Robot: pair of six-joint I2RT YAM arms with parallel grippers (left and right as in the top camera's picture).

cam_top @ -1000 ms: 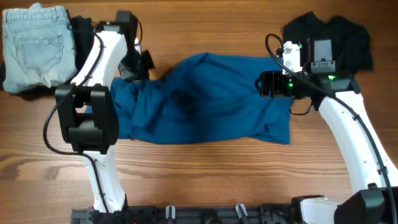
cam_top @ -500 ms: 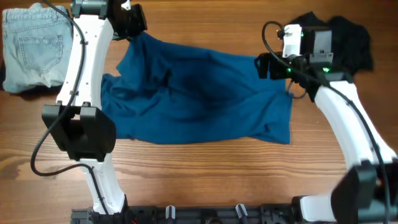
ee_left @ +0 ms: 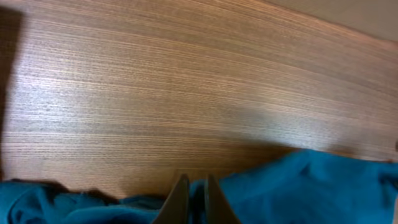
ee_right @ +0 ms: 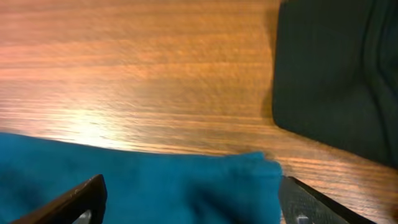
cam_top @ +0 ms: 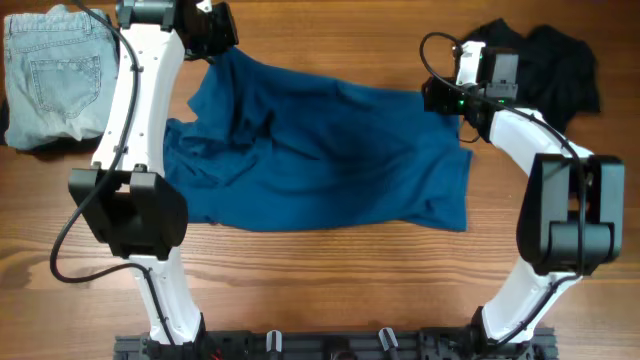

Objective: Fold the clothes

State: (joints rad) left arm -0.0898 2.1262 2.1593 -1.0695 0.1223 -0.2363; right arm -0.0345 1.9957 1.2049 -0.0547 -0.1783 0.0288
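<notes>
I am clenching my left gripper [ee_left: 193,198] on the far left corner of the deep-blue garment [cam_top: 320,160], probably so that edge is staying taut instead of bunching. My right gripper [ee_right: 194,202] is hanging with its jaws spread wide astride the far right corner, pinching nothing, apparently lining up a matching grip. The garment is lying across the middle of the table [cam_top: 320,270], between the jeans [cam_top: 55,75] and a black garment [cam_top: 560,60].
</notes>
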